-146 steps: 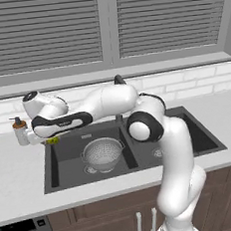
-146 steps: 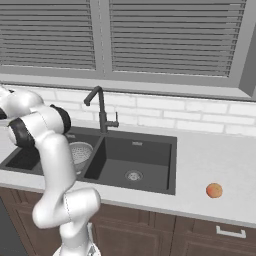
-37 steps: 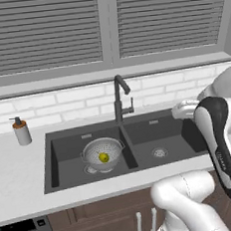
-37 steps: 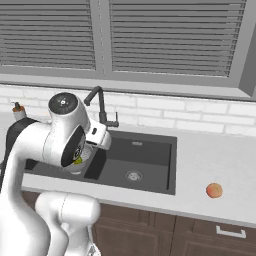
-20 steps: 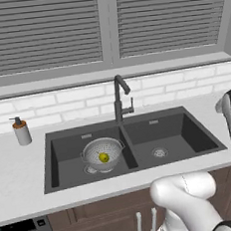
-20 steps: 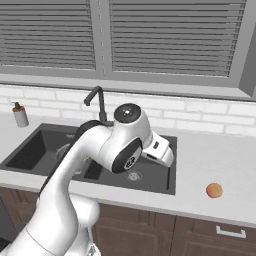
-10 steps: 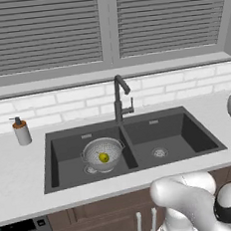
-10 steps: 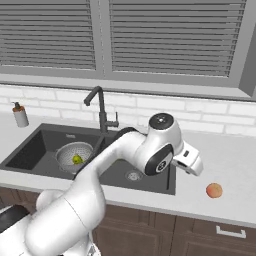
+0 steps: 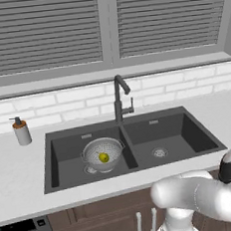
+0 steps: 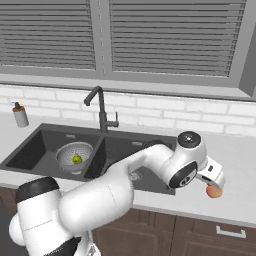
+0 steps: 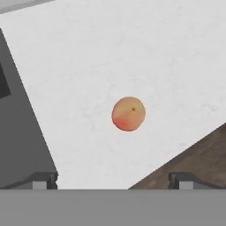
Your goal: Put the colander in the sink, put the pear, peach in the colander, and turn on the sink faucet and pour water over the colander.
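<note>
Arm stretched right, pincer (image 11: 112,180) spread wide, above peach (image 11: 128,114) on counter (image 11: 145,53)

- Even, diffuse light is seen in all three views — no single source can be made out; the white counter (image 9: 14,182) is rendered bright and flat.
- The sink (image 9: 66,152) basins are kept dark and matte; no glare is seen on them.
- Only a faint, soft shadow is cast under the peach (image 11: 128,114).
- Soft, low-resolution rendering is noted throughout — edges are slightly blurred; no edge distortion is seen.
</note>
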Motion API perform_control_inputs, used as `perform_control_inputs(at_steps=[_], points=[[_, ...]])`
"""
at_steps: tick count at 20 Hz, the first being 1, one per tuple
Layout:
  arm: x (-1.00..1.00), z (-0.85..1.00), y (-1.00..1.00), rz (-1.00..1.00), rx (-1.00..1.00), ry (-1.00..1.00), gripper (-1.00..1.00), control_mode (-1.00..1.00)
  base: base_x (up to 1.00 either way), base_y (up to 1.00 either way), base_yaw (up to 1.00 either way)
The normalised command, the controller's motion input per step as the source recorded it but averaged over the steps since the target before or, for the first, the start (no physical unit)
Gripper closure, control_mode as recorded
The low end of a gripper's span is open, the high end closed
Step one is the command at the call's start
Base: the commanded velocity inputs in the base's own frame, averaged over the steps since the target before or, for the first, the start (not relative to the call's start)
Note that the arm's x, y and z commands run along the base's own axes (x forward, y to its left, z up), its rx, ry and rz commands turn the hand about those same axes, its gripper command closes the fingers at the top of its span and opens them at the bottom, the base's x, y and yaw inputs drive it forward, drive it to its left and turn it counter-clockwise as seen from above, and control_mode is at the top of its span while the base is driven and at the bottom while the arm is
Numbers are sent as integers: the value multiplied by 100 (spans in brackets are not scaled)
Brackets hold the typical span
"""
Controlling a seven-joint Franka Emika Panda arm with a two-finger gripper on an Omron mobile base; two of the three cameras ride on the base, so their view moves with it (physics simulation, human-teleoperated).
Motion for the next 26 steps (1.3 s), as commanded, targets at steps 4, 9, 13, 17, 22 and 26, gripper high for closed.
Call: perform_control_inputs(at_steps=[4, 9, 13, 17, 22, 26], points=[[28, -31, -66, 0, 5, 13, -100, -100, 0, 0, 0], [31, -20, -51, 0, 17, 16, -100, -100, 0, 0, 0], [29, -36, -49, 1, 26, 16, -100, -100, 0, 0, 0], [23, -50, -35, 4, 22, 8, -100, -100, 0, 0, 0], [40, -38, -16, 2, 9, 3, -100, -100, 0, 0, 0], [35, -38, -14, 0, 2, 4, -100, -100, 0, 0, 0]])
